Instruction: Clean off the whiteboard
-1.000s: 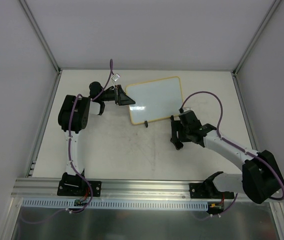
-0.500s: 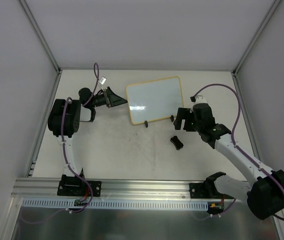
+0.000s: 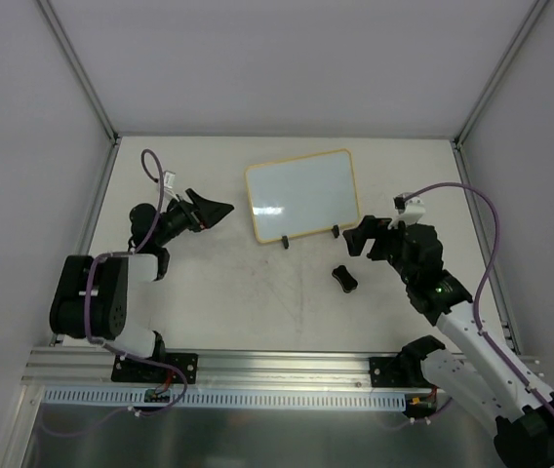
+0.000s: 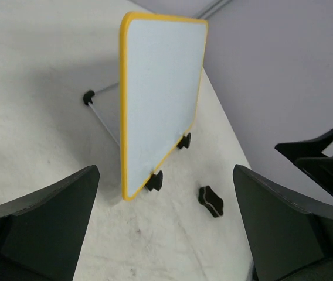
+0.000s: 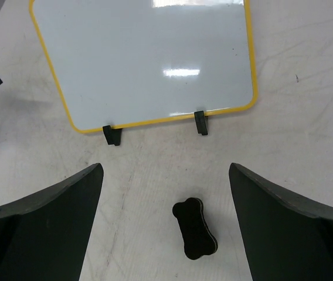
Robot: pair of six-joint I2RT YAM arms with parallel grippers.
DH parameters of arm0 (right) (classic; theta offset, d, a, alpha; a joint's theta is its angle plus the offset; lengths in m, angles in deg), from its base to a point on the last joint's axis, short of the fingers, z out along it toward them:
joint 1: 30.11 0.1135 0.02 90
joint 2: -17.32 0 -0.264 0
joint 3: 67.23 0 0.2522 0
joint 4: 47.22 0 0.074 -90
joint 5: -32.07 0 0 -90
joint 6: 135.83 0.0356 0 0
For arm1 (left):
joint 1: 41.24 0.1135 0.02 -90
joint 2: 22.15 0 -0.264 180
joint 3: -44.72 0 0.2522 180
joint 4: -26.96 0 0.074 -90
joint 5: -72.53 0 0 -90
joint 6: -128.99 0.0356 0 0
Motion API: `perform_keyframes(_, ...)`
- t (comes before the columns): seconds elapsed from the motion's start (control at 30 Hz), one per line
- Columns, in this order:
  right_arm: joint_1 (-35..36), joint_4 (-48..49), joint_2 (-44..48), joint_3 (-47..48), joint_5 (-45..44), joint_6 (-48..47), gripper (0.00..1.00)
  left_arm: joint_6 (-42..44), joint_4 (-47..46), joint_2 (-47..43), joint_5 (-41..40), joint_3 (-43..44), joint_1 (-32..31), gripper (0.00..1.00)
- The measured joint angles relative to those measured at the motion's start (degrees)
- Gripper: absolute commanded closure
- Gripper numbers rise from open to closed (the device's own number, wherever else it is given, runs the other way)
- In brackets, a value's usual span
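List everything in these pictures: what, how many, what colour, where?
whiteboard: one, white, yellow frame, black feet, propped mid-table
eraser: one, black, bone-shaped, on the table before the board's feet
table: one, off-white, scuffed, under everything
rail: one, silver, along the near edge
left arm: one, white and black, purple cable, near left
right arm: one, white and black, purple cable, near right
left pincer: one, black, open, empty, left of board
right pincer: one, black, open, empty, off the board's near right corner
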Motion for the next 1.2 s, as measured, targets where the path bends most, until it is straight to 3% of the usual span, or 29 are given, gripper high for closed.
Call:
perform_keyframes(0.3, -0.09, 2.36, 7.87, -8.98, -0.42, -0.07, 0.06, 16.68, 30.69, -37.48, -16.76, -1.92, -7.96, 0.01)
perform_keyframes(0.53, -0.11, 5.01, 11.67, -16.15, 0.04, -0.04, 0.06, 22.97, 44.06, -53.37, -25.46, -7.52, -10.88, 0.01)
perform_keyframes(0.73, -0.11, 8.41, 15.52, -22.32, 0.48, -0.07, 0.06, 25.27, 49.44, -60.00, -30.14, -15.96, -12.15, 0.01)
perform_keyframes(1.2, -0.11, 11.43, 15.37, -22.43, 0.98, -0.09, 0.08, 27.52, 51.41, -57.05, -33.75, -16.44, -12.15, 0.01)
